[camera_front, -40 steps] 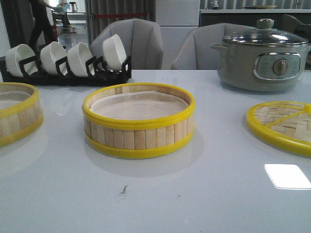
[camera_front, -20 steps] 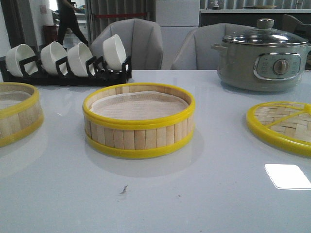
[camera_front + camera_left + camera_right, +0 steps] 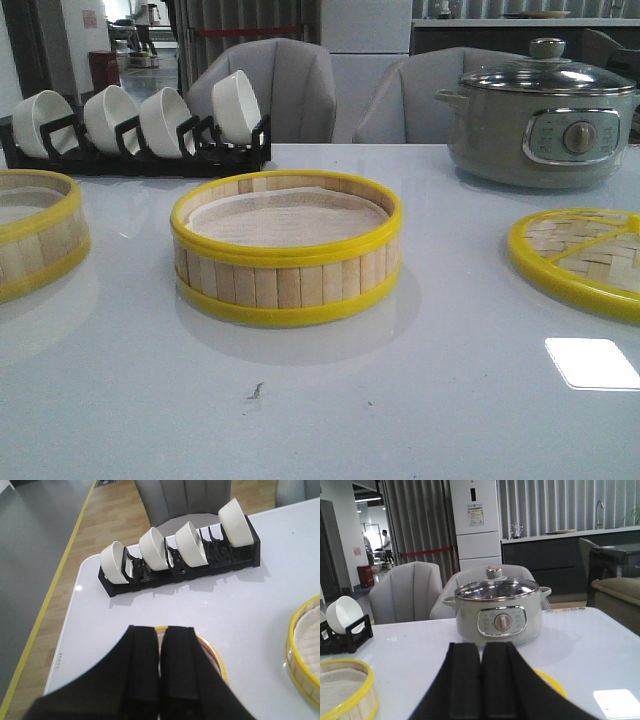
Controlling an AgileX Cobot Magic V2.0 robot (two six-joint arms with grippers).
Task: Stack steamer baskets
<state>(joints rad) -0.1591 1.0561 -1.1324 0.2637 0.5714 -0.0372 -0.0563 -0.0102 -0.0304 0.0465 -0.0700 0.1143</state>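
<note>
Nearest us, our left gripper [image 3: 161, 675] and right gripper [image 3: 481, 680] both sit with fingers pressed together, grasping nothing. On the white table [image 3: 320, 400] 1 steamer basket [image 3: 286, 247] stands centre, another basket [image 3: 35, 232] at the left edge, the flat lid [image 3: 580, 259] to the right. Farther back: 4 white bowls [image 3: 140, 118] in a black rack [image 3: 140, 155], and the grey pot [image 3: 540, 115].

left basket [image 3: 35, 235] cropped; lid [image 3: 585, 260] cropped

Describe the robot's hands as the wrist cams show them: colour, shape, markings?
Only the fingers show. The left hand and the right hand each have two matte black, flat, blocky fingers with squared tips. No markings, cables or arm links are visible, and neither hand appears in the front view.
</note>
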